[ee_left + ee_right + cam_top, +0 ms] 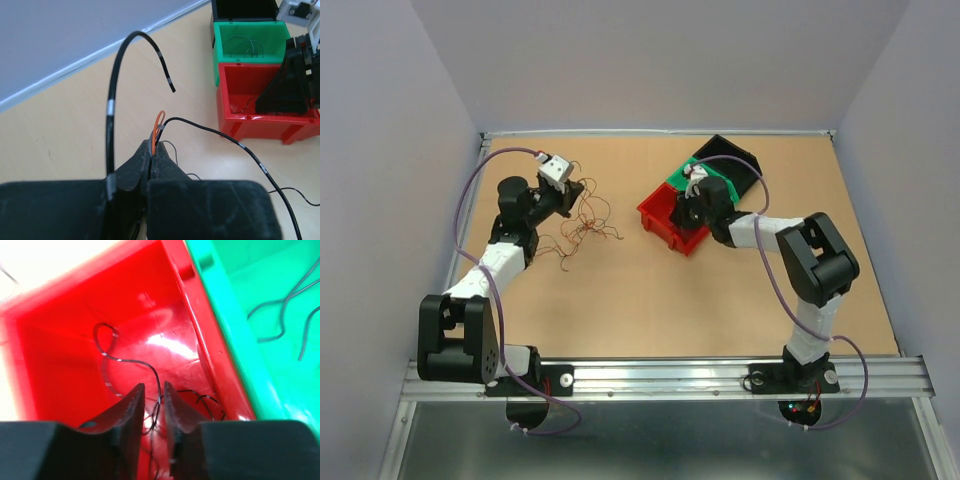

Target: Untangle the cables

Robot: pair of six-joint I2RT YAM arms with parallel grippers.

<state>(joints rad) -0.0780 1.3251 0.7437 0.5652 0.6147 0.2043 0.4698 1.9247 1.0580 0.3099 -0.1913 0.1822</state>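
Right wrist view: parted right gripper (pixel 153 387) seems to drop thin black wire (pixel 131 361) in red plastic bin (pixel 60 340); left gripper (pixel 151 145) pinches orange strand (pixel 159 117), needing separation next.

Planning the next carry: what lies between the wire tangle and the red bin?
Only a strip of bare tabletop; the top view shows no stray wire between the wire tangle and the red bin.
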